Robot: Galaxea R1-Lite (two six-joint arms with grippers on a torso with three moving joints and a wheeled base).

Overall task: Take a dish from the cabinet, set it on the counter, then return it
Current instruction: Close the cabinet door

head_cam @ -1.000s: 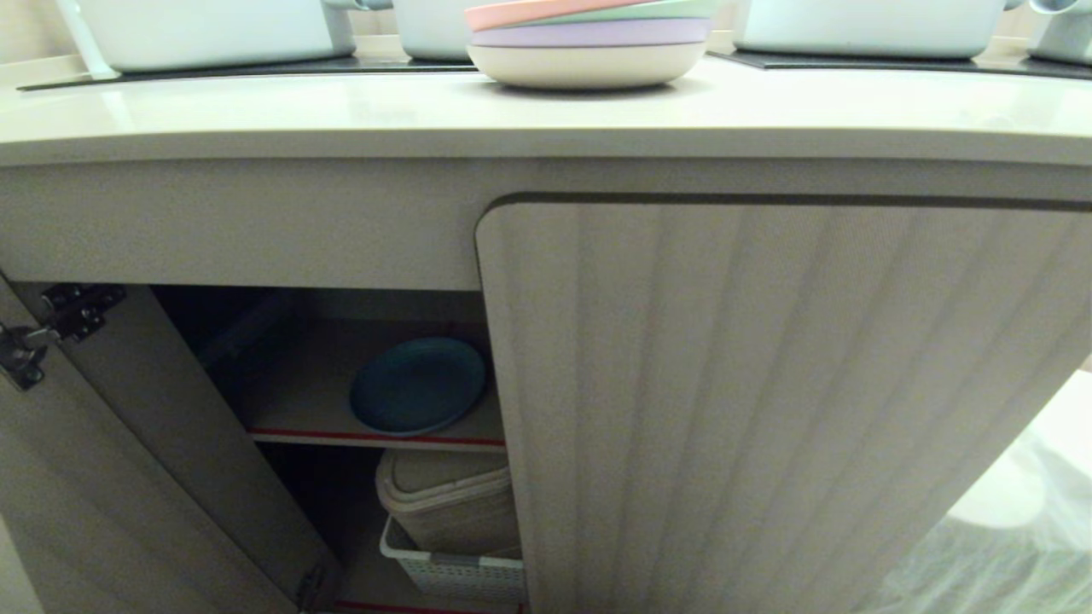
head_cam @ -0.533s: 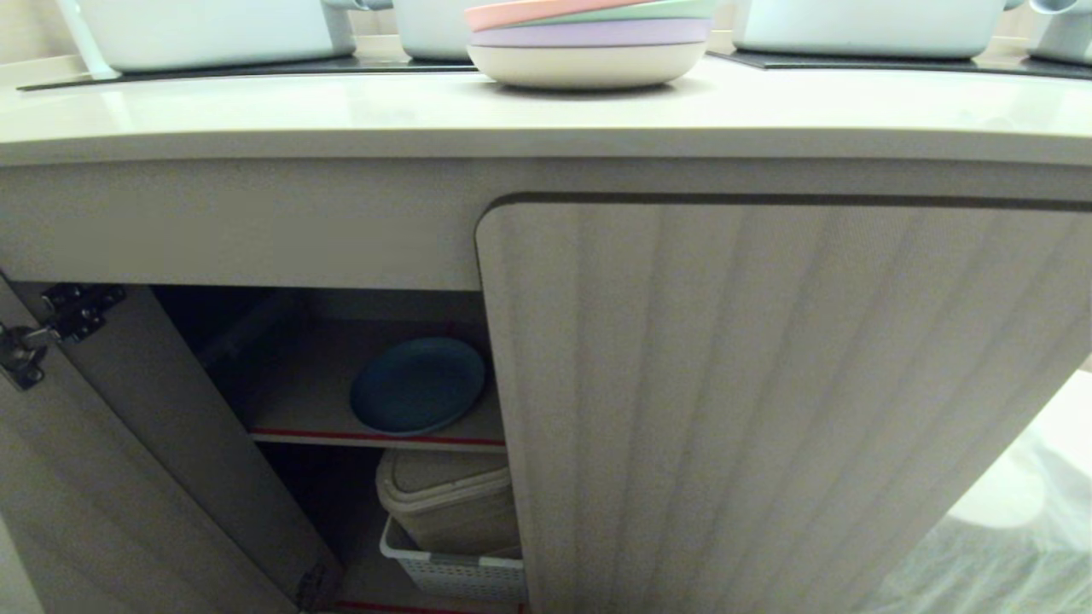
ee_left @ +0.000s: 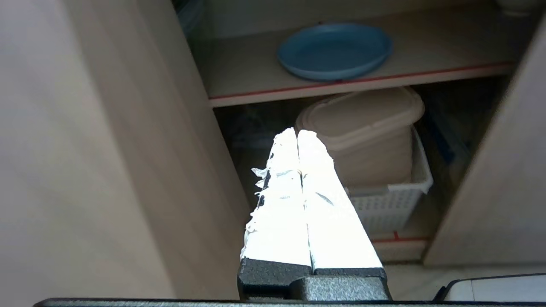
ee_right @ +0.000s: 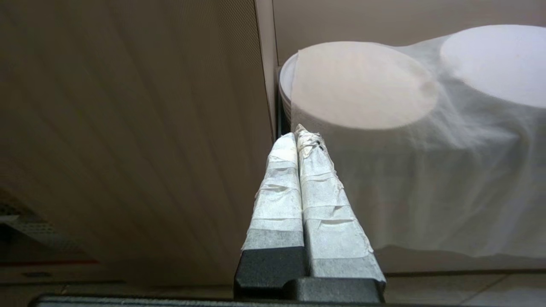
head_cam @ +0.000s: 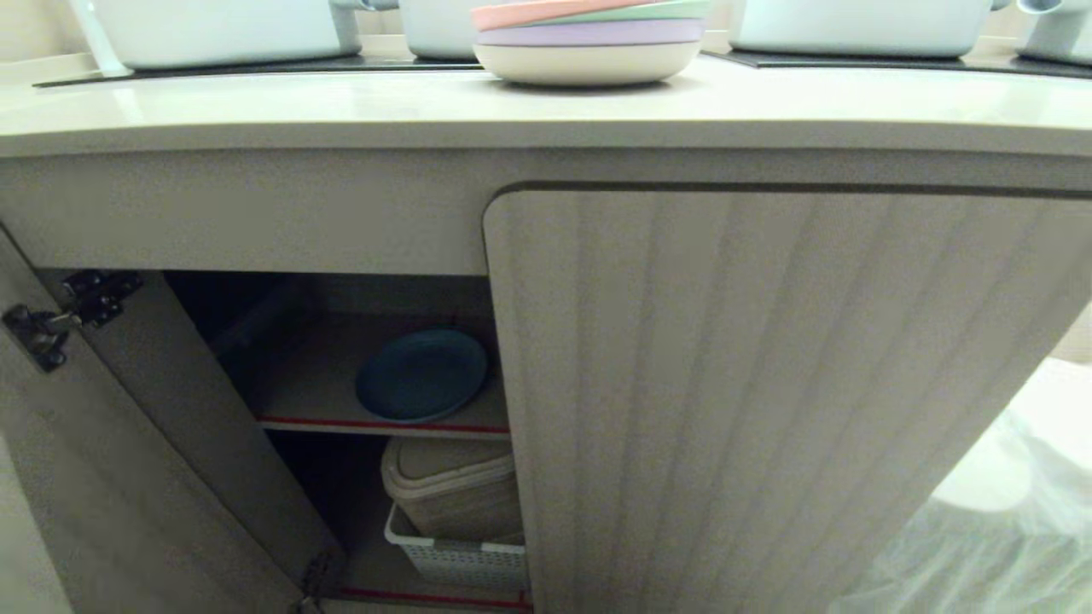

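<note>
A long, smooth cream-beige counter (head_cam: 341, 107) with black inset hob panels runs across the top of the head view, and a pink-topped stack of pastel plates (head_cam: 589, 38) sits on it. Below the counter stands the low beige cabinet (head_cam: 768, 384) with ribbed, round-cornered doors; its left door (head_cam: 102, 477) hangs open, its right door is closed.

The round, shallow, light blue plastic dish (head_cam: 421, 375) lies flat on the inner shelf edged in red tape (head_cam: 384, 425), below the counter and just beside the closed door's edge. Under that shelf a beige lidded bin (head_cam: 452, 486) sits in a white slatted basket (head_cam: 456, 558).

Over the last second the whole head view has shifted slightly, so the camera has moved, not the things. The dish lies where it did.

The left gripper (ee_left: 297, 133) hangs before the open compartment, below the dish and well apart from it, its 2 taped fingers pressed together on nothing. The right gripper (ee_right: 298, 132) faces the closed door, likewise pinched on nothing.

The task looks finished: the dish is back on the shelf, and the robot is backing away from the cabinet.
</note>
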